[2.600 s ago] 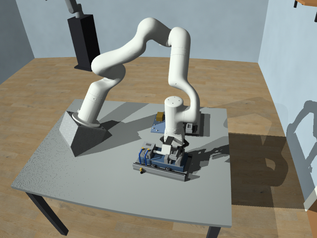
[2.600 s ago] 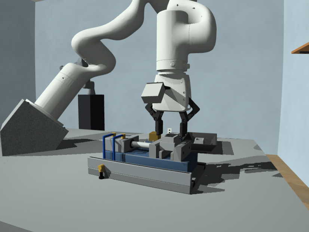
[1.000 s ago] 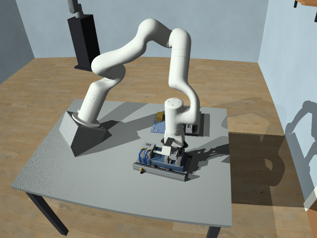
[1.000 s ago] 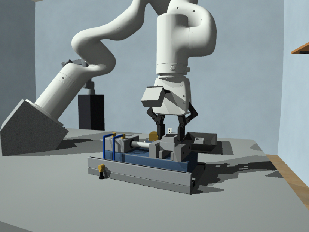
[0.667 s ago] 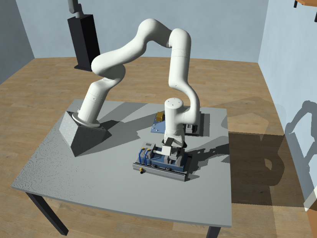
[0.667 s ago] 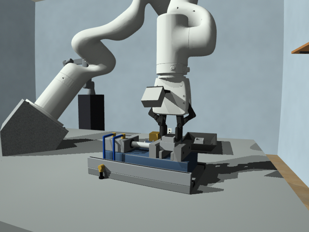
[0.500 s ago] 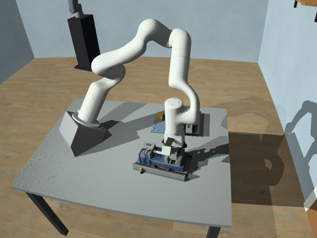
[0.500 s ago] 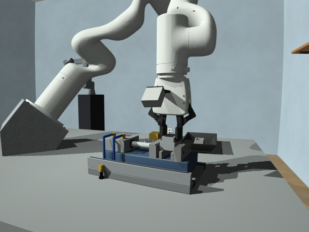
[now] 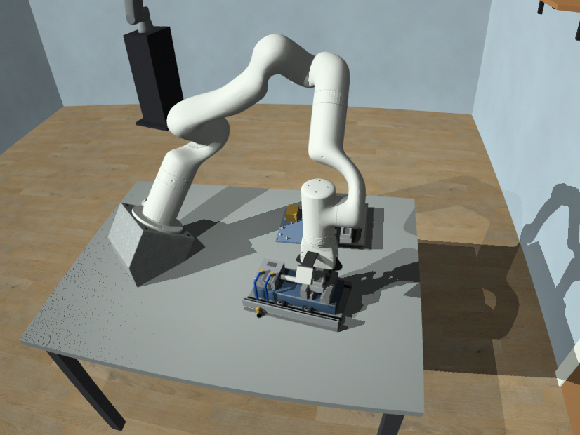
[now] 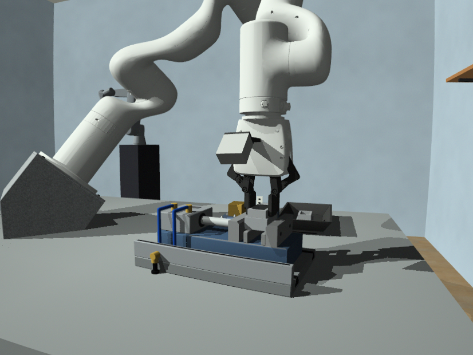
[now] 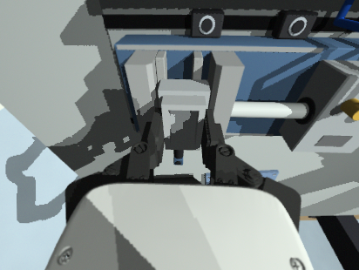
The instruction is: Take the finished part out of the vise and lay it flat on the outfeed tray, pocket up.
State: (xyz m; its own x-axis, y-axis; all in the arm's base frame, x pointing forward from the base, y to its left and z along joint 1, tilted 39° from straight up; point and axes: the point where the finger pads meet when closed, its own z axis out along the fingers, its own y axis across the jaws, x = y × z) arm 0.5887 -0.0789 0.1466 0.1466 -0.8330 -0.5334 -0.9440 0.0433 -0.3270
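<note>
The finished part is a light grey block with a pocket. It sits between the two grey jaws of the blue vise, which also shows in the top view. My gripper comes straight down onto it and its black fingers are shut on the part's two sides, as the exterior view also shows. The part still sits in the vise. The outfeed tray is a dark grey open box just behind the vise on the right; a small grey block lies in it.
A blue plate with a yellow-brown block lies behind the vise. The vise has blue hoses and a steel screw rod on its left end. The arm's grey base stands at the table's left.
</note>
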